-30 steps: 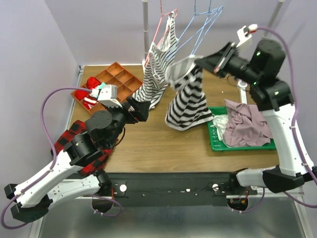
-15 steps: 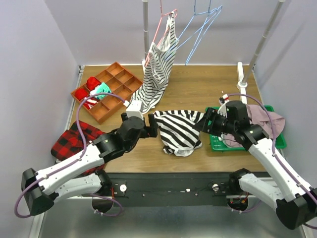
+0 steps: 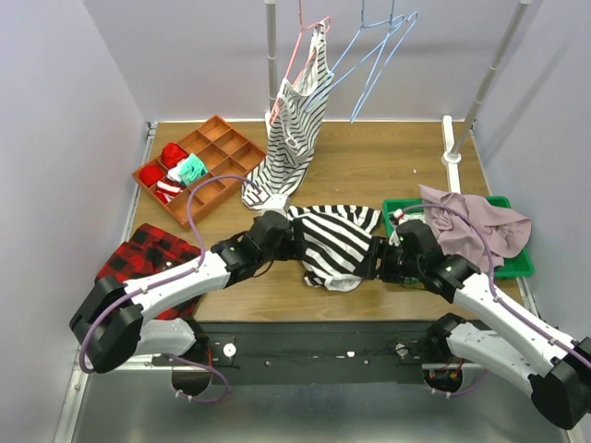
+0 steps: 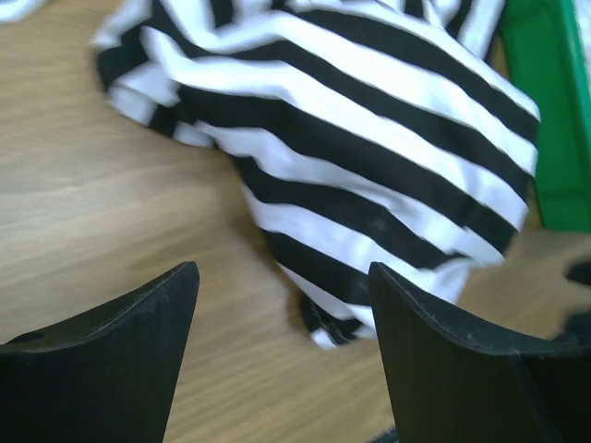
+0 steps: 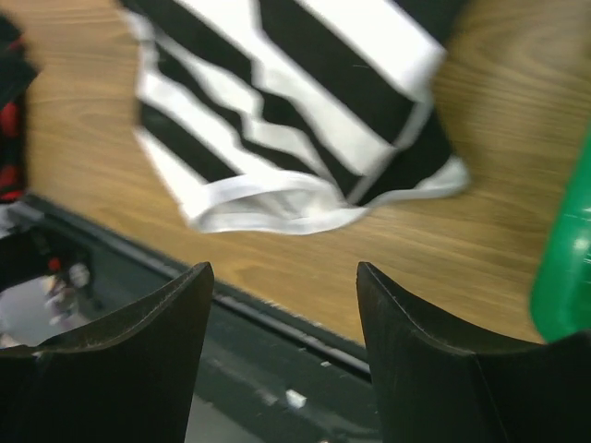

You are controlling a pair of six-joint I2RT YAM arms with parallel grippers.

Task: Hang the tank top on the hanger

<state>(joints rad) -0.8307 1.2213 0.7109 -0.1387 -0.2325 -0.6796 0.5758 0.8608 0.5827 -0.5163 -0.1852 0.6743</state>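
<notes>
**Lilac walls around a wooden table**

Pale lilac walls [image 3: 65, 120] close in the left, top and right of the frame. A wood-grain table [image 3: 369, 166] with a metal edge fills the middle. An upright pole [image 3: 271, 55] stands at top centre, and a slanted pole [image 3: 494, 65] crosses the upper right. The light is soft and even.

— Where was the tank top [image 3: 334, 242]?
— Crumpled on the table [image 3: 369, 171], with the left gripper [image 3: 291, 242] at its nine o'clock and the right gripper [image 3: 374, 260] at four.
— And the hanger [image 3: 374, 66]?
— Hung at twelve o'clock, well apart.
</notes>
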